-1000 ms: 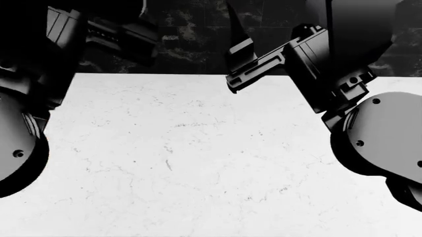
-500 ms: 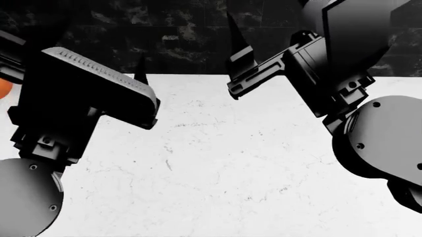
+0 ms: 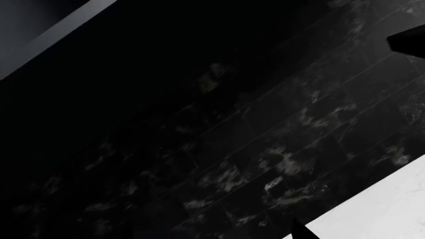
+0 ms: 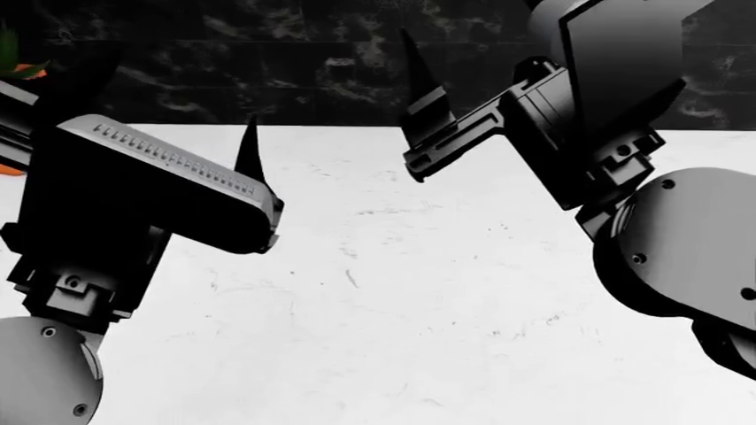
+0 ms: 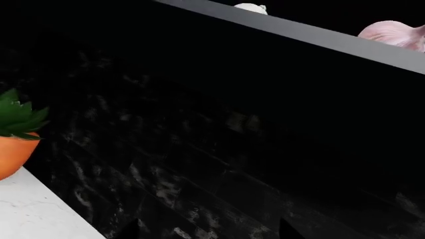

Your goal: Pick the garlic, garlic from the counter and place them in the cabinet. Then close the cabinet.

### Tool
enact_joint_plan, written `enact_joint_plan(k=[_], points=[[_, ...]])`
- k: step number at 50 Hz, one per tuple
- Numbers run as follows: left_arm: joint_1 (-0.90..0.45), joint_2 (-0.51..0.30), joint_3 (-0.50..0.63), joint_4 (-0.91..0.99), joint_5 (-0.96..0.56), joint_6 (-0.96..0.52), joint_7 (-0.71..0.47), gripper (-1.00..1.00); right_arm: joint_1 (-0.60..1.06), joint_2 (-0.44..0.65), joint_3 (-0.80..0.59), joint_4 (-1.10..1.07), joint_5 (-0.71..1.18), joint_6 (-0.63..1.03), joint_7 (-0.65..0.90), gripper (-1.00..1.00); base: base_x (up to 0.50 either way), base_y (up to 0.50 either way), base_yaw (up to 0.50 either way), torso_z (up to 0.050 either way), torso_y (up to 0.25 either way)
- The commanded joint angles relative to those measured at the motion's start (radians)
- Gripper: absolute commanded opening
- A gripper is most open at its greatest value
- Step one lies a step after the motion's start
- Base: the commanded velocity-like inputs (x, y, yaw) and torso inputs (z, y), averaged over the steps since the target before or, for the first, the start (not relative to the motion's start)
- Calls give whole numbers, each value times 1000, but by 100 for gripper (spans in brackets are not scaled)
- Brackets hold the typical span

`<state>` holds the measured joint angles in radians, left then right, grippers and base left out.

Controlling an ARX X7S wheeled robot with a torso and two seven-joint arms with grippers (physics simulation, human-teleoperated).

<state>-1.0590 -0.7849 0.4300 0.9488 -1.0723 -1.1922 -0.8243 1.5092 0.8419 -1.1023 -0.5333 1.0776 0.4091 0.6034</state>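
Observation:
The two garlic bulbs lie on a grey cabinet ledge high above the black tile wall, seen in the right wrist view: the white garlic and the pinkish garlic, each partly hidden behind the ledge's edge. My right gripper is open and empty, pointing at the wall below them; its finger shows in the head view. My left gripper is open and empty above the white counter, with one fingertip showing in the head view.
An orange plant pot with green leaves stands on the counter against the black marbled wall; it also shows at the head view's far left. A grey cabinet edge shows in the left wrist view.
My left arm has swung down from the upper left to hang over the counter's left side. The head view has shifted slightly. The right arm has barely moved.

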Motion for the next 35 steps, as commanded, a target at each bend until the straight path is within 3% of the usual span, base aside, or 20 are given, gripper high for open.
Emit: enact_joint_plan(k=[1, 26, 35], points=[[-1, 1, 7, -3, -10, 7, -5, 100, 13, -6, -3, -1, 7, 20, -5, 100, -5, 207, 0, 0, 0], [25, -15, 29, -10, 14, 39, -2, 100, 11, -10, 0, -5, 4, 26, 1, 100, -6, 234, 0, 0, 0], [23, -19, 30, -10, 7, 42, -6, 100, 13, -10, 4, -4, 8, 26, 2, 100, -11, 16, 0, 0, 0]])
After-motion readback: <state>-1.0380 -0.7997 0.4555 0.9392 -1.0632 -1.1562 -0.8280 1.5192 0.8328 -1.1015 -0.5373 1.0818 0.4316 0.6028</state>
